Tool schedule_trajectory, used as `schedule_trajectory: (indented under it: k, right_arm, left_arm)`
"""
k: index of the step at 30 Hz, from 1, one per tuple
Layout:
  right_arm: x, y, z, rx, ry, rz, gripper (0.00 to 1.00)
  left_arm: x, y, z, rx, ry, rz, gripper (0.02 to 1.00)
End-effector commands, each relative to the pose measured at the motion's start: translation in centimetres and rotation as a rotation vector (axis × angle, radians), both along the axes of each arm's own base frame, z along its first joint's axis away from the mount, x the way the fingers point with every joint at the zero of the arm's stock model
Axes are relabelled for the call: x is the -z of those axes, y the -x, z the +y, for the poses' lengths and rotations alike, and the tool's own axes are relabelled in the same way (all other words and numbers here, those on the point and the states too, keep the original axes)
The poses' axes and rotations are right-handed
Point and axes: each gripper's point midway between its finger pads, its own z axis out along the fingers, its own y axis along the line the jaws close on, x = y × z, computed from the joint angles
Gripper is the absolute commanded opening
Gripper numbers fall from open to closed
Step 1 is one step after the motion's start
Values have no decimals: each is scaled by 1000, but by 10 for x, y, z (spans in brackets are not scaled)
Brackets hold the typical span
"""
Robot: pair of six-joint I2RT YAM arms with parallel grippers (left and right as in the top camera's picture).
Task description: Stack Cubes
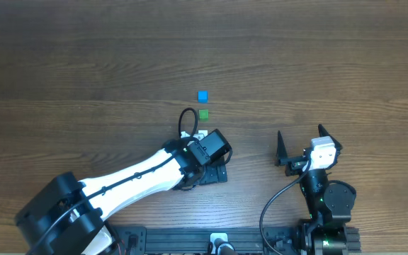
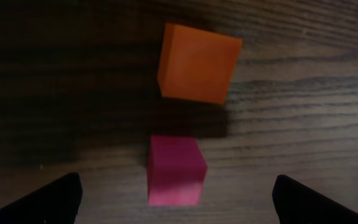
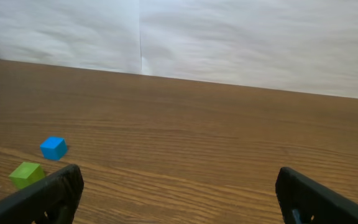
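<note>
A magenta cube (image 2: pixel 176 171) lies on the wood table directly between the open fingers of my left gripper (image 2: pixel 176 208), which hovers above it. An orange cube (image 2: pixel 197 62) rests just beyond the magenta one, a small gap apart. In the top view the left gripper (image 1: pixel 210 159) sits near the table's middle and covers both cubes. A green cube (image 1: pixel 203 114) and a blue cube (image 1: pixel 202 96) lie just past it, close together. My right gripper (image 1: pixel 300 144) stands open and empty at the right, with the green cube (image 3: pixel 27 174) and blue cube (image 3: pixel 53 148) off to its side.
The brown wood table (image 1: pixel 83 71) stretches wide to the far side and to both sides. A white wall (image 3: pixel 229 37) backs the table's far edge. A black cable loop (image 1: pixel 187 120) rises from the left wrist.
</note>
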Motion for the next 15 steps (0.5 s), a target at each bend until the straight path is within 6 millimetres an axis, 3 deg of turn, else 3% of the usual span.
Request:
schedule_trajectory:
  k: [1,15]
  right_arm:
    - [2,0,-1,3,1,1,993]
    - [2,0,-1,3,1,1,993]
  left_arm:
    - [10,2,2,84,-50,-39,993]
    - [19,3,4,173,-93,-48,996]
